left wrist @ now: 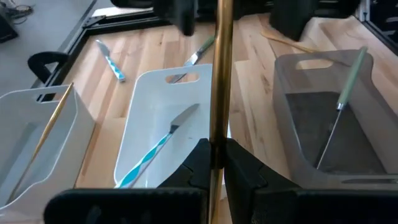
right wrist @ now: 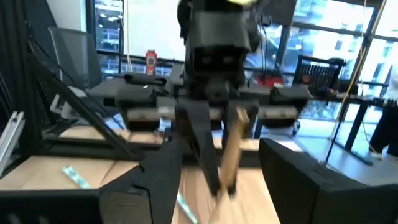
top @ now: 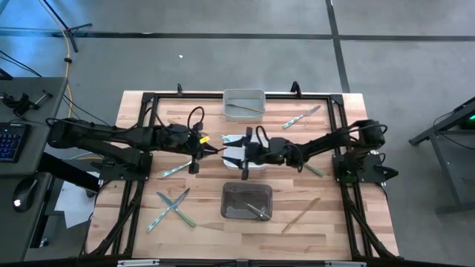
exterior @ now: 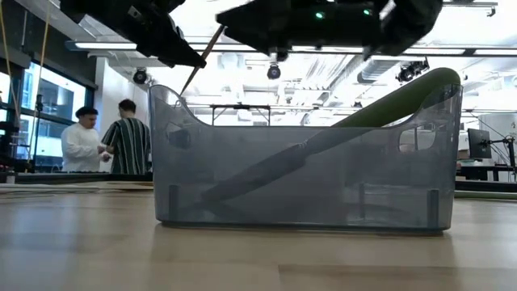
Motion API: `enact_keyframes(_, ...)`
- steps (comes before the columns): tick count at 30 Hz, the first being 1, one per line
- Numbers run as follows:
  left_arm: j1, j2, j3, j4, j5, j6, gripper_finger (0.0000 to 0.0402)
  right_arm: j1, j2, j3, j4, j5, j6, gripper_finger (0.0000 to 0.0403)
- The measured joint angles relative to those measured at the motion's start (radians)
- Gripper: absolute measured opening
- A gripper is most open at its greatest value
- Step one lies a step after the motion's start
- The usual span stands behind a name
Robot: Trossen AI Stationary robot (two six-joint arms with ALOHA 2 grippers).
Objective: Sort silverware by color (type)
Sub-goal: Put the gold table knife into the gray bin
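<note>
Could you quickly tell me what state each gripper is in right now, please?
Left gripper: closed on a tan-handled utensil above the white bin.
Right gripper: open, facing the left one, holding nothing.

Low view: a translucent grey bin [exterior: 307,162] stands on the wooden table [exterior: 242,259], with a green-handled utensil [exterior: 404,101] leaning inside it, handle end up against the right rim. Dark arm parts [exterior: 323,20] cross the top above the bin, and a thin tan-handled utensil [exterior: 202,61] hangs slanted from the dark arm at upper left. Two people [exterior: 105,137] stand in the room behind, at left.
</note>
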Motion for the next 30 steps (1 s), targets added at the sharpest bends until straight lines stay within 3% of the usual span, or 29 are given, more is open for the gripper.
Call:
enact_keyframes(5, 0.0, 0.0, 0.0, 0.002, -0.002, -0.007, 0.001, 0.001, 0.024, 0.049, -0.023, 0.022, -0.01, 0.0156)
enact_keyframes(12, 0.0, 0.0, 0.0, 0.004, -0.004, -0.006, 0.001, 0.0, 0.025, 0.054, -0.03, 0.045, -0.021, 0.0015)
enact_keyframes(17, 0.0, 0.0, 0.0, 0.003, -0.005, -0.016, 0.001, 0.0, 0.025, 0.054, -0.035, 0.045, -0.046, 0.0013)
enact_keyframes(20, 0.0, 0.0, 0.0, 0.002, -0.017, -0.045, 0.0036, 0.001, 0.025, 0.054, -0.034, 0.051, -0.091, 0.0005)
enact_keyframes(24, -0.006, -0.001, -0.021, 0.027, -0.135, -0.072, 0.0089, -0.002, 0.007, 0.054, -0.039, 0.076, -0.138, 0.0004)
enact_keyframes(30, -0.009, -0.006, -0.174, 0.23, -0.247, -0.079, 0.0138, -0.01, -0.057, 0.054, -0.084, 0.158, -0.21, 0.0002)
